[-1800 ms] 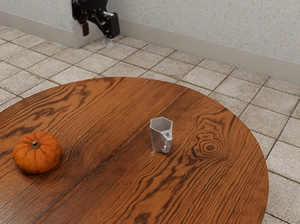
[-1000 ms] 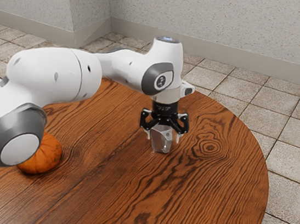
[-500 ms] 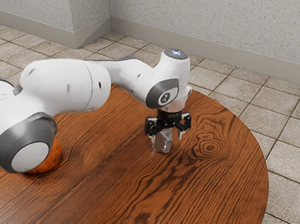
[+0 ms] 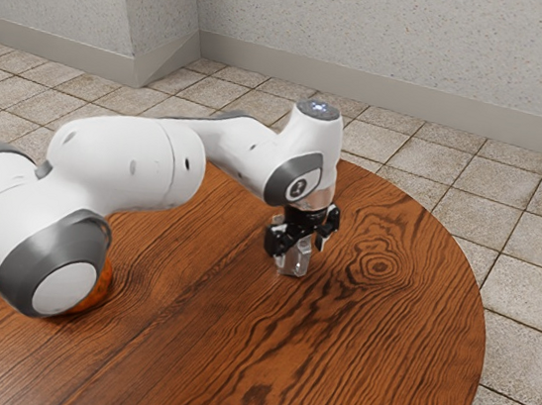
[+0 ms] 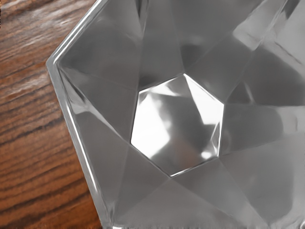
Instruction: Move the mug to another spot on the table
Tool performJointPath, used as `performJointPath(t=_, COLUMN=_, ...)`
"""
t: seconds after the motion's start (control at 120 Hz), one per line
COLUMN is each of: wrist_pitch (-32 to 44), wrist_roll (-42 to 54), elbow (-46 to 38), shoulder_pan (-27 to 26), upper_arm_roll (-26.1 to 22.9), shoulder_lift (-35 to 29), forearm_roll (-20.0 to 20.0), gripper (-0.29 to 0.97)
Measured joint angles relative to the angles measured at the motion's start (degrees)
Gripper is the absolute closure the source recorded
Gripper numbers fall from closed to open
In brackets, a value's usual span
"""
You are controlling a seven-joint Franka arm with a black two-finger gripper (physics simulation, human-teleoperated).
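Note:
The mug (image 4: 295, 263) is a faceted silver cup standing upright on the round wooden table (image 4: 348, 373), near its middle. My gripper (image 4: 299, 244) has come down over the mug's top, with one black finger on each side of the rim; the jaws still look open around it. The mug rests on the table. In the wrist view I look straight down into the mug (image 5: 181, 124), very close, and see its hexagonal bottom with the wood grain of the table (image 5: 28, 119) beside it.
An orange pumpkin (image 4: 97, 285) sits near the table edge at the exterior view's left, mostly hidden behind my arm's elbow. The table's rounded edge runs along the exterior view's right, with tiled floor (image 4: 530, 287) beyond. Bare wood lies in front of the mug.
My arm swung in from the far upper left to above the mug, then lowered. The hand has turned slightly and sunk further around the mug. The mug has not moved.

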Motion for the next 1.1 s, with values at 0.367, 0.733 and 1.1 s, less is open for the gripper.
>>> performJointPath(t=0.367, wrist_pitch=0.4, wrist_roll=-5.5, elbow=0.8, shoulder_pan=0.0, upper_arm_roll=0.1, shoulder_lift=0.8, forearm_roll=-0.3, gripper=0.33)
performJointPath(t=0.733, wrist_pitch=0.6, wrist_roll=-8.5, elbow=1.2, shoulder_pan=0.2, upper_arm_roll=-0.1, shoulder_lift=2.1, forearm_roll=-0.3, gripper=0.59)
performJointPath(t=1.1, wrist_pitch=-1.5, wrist_roll=-10.0, elbow=4.1, shoulder_pan=0.1, upper_arm_roll=-0.8, shoulder_lift=2.2, forearm_roll=3.2, gripper=0.63)
